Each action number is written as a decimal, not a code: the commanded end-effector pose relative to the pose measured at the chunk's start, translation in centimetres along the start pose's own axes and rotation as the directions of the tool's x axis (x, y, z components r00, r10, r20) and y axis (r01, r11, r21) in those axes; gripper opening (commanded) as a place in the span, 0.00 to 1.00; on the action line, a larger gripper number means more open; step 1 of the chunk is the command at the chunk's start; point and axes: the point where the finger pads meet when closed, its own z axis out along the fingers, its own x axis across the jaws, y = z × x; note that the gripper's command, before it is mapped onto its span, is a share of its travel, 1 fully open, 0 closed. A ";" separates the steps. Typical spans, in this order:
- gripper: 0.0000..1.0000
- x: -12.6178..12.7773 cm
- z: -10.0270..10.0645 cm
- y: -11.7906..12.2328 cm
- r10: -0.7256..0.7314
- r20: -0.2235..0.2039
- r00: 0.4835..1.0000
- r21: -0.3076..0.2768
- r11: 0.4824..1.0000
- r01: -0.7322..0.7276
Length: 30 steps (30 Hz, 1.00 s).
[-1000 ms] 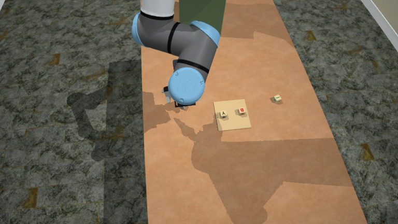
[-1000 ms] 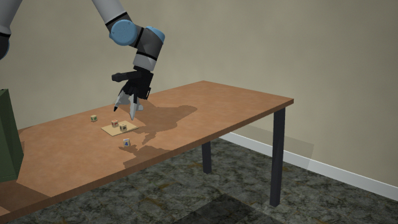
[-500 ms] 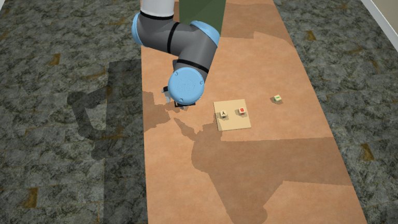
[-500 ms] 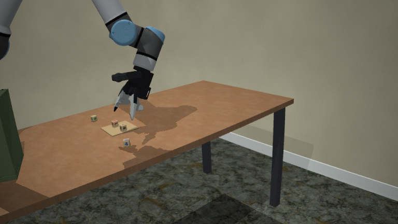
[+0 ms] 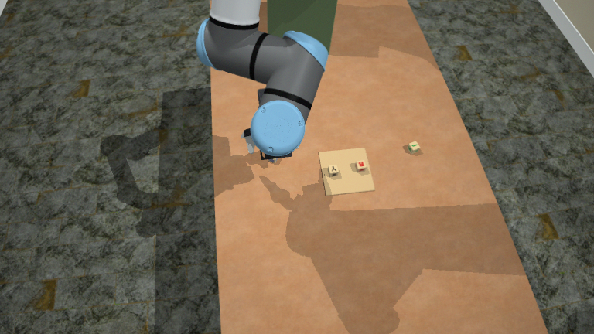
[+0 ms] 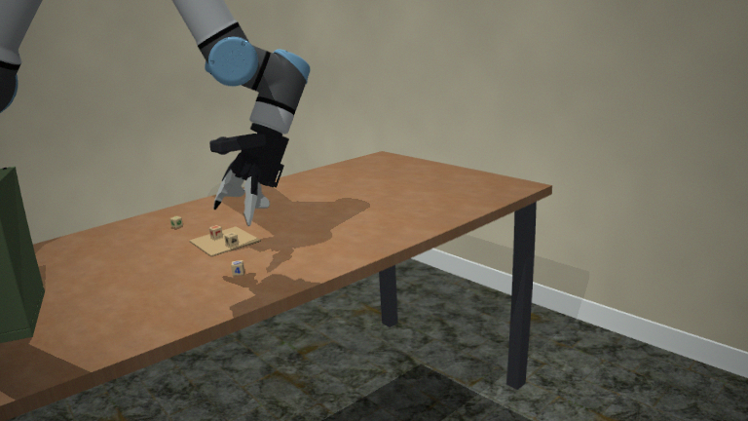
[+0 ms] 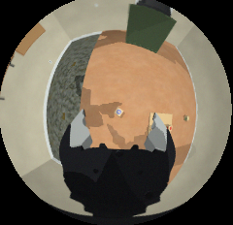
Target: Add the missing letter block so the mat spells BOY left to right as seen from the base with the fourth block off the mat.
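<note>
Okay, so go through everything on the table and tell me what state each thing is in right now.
gripper: open, empty, above the table
Y block: on the mat, letter up
B block: on the mat, letter up
blue-marked block: off the mat
green-marked block: off the mat
mat: flat on the table, two blocks on it

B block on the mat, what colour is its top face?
Red, on the B block; clearest in the top view.

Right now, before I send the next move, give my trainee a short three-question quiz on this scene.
1. True or false: the gripper holds a block.
2. How many blocks sit on the mat? A) one B) two C) three
3. Which block lies between the fingers in the wrist view?

Key:
1. False; it is open and holds nothing.
2. B: the Y block and the red B block.
3. The blue-marked block, off the mat.
</note>
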 end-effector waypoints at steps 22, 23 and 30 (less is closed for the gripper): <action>1.00 0.0 0.2 0.1 0.148 -0.038 0.988 -0.131 0.980 -0.152; 1.00 0.0 0.2 0.1 0.166 -0.045 0.985 -0.147 0.974 -0.171; 1.00 -0.1 0.0 0.0 0.278 -0.100 0.955 -0.248 0.923 -0.294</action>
